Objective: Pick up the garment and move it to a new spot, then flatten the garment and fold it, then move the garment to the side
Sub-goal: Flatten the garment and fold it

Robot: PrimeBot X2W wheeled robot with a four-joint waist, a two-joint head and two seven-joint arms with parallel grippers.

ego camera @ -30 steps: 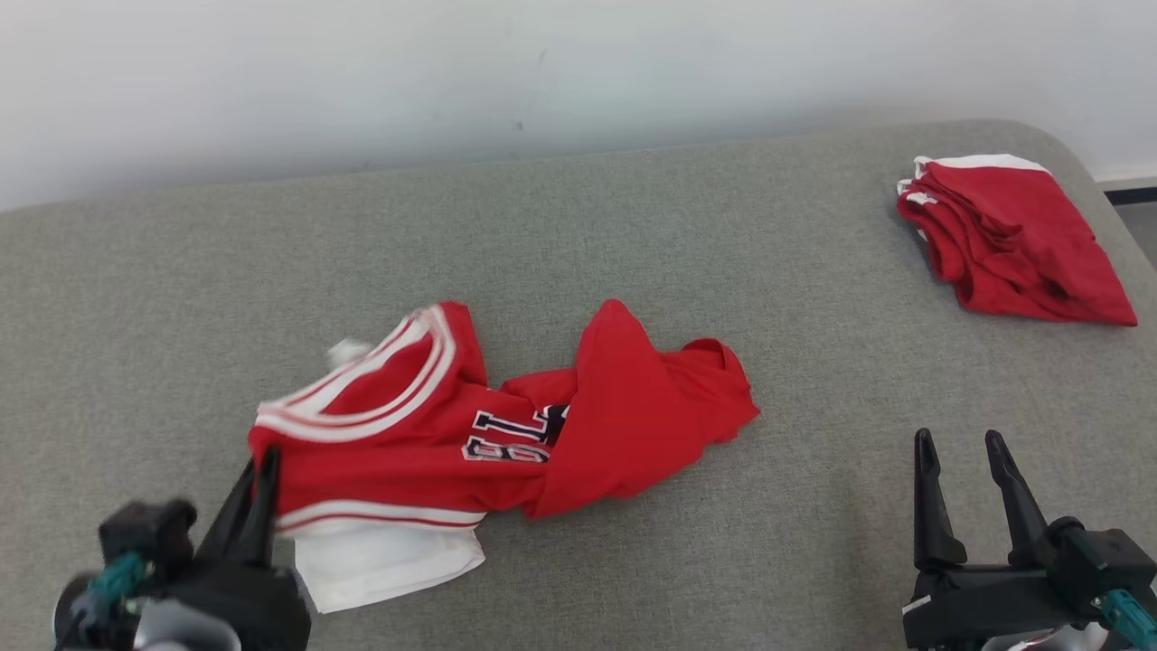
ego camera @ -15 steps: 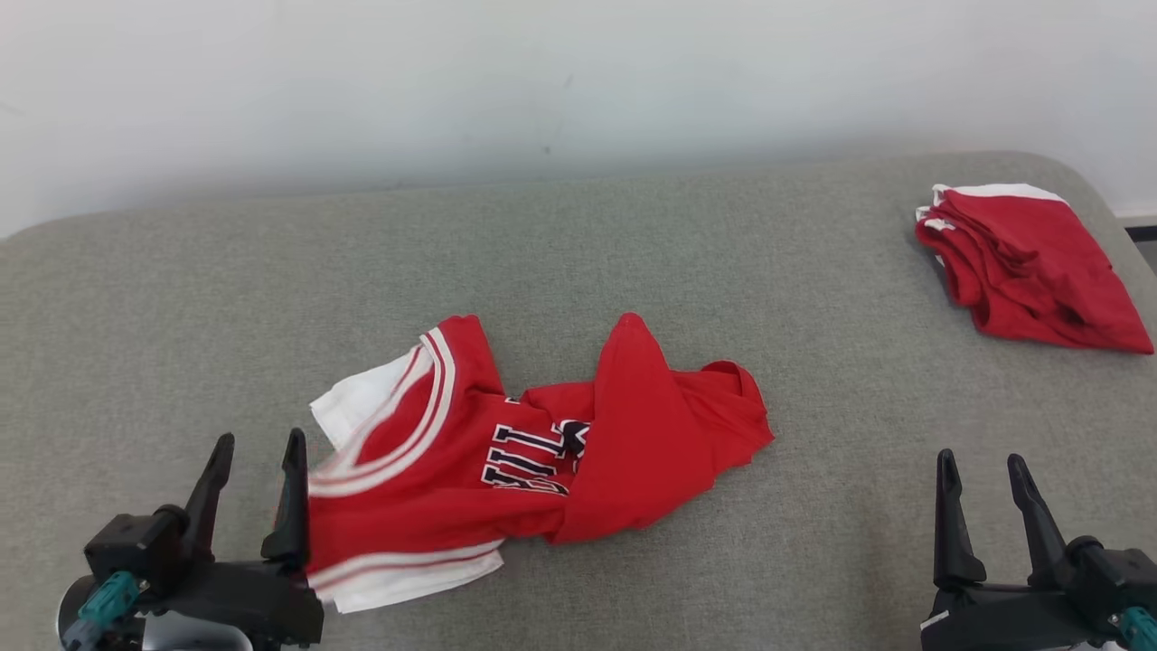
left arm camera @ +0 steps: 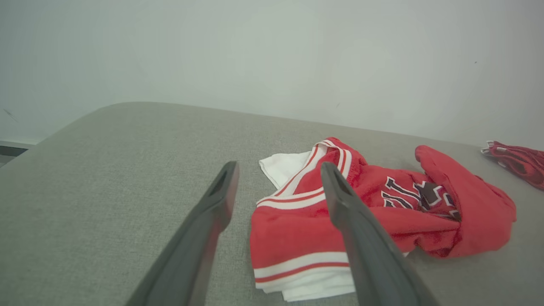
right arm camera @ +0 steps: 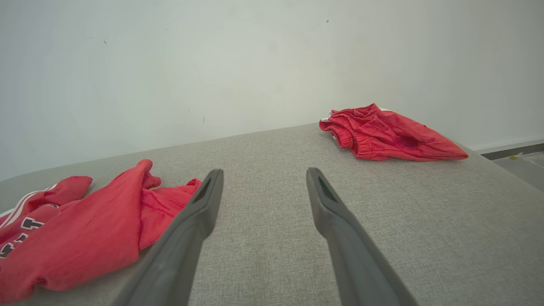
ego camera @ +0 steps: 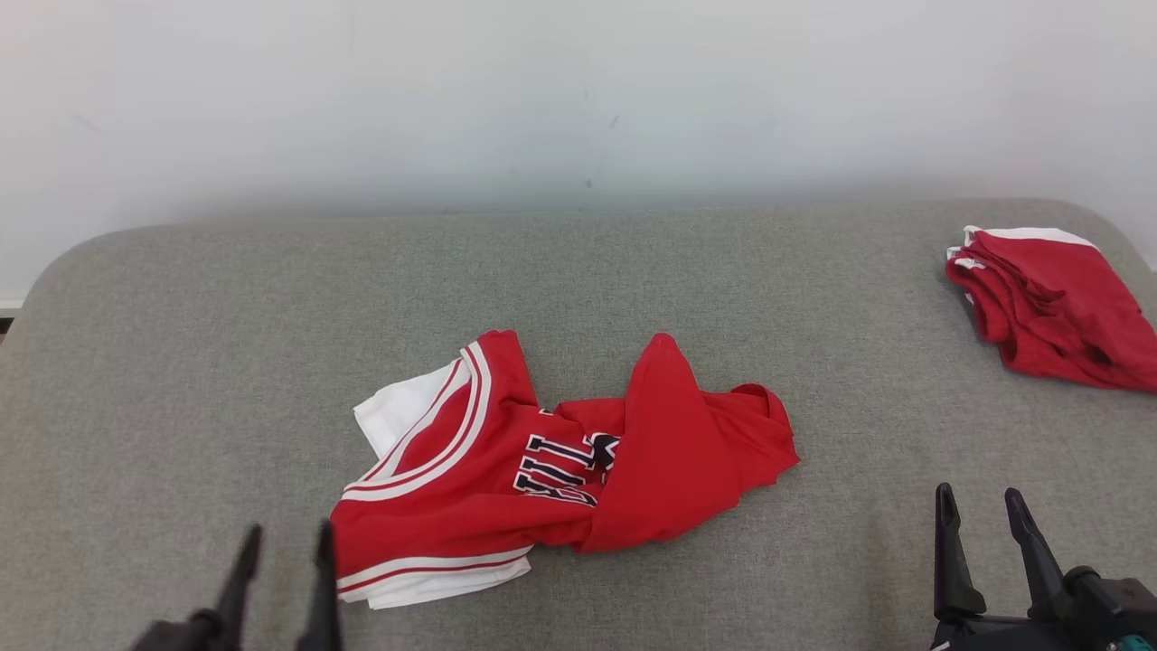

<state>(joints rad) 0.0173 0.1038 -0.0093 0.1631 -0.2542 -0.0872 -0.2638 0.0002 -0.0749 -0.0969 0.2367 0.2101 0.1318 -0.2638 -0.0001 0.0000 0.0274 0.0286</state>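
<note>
- You'll find the crumpled red jersey (ego camera: pixel 542 470), with its white-striped trim and dark block lettering, lying near the middle of the grey fabric-covered table (ego camera: pixel 181 362), a little toward the near edge.
- Its striped armhole or neck opening faces the left. A white panel (ego camera: pixel 402 420) peeks out behind that opening, and more white shows under the striped hem at the near left corner.
- The right half of the jersey is folded over itself into a plain red hump with a peak pointing toward the pale wall (ego camera: pixel 542 90). The fold covers part of the lettering.
- Your left tool (ego camera: pixel 287 533) sits at the bottom left of the head view with its two dark fingers spread apart. Its inner fingertip is just beside the jersey's near left corner. It does not touch the cloth.
- In the left wrist view, grey table and the jersey's left edge show in the gap between the fingers.
- Your right tool (ego camera: pixel 978 493) is at the bottom right, fingers spread, over bare table and well apart from the jersey.
- A second red garment (ego camera: pixel 1048 307) with white edging lies bunched at the far right corner of the table, well apart from both tools.
</note>
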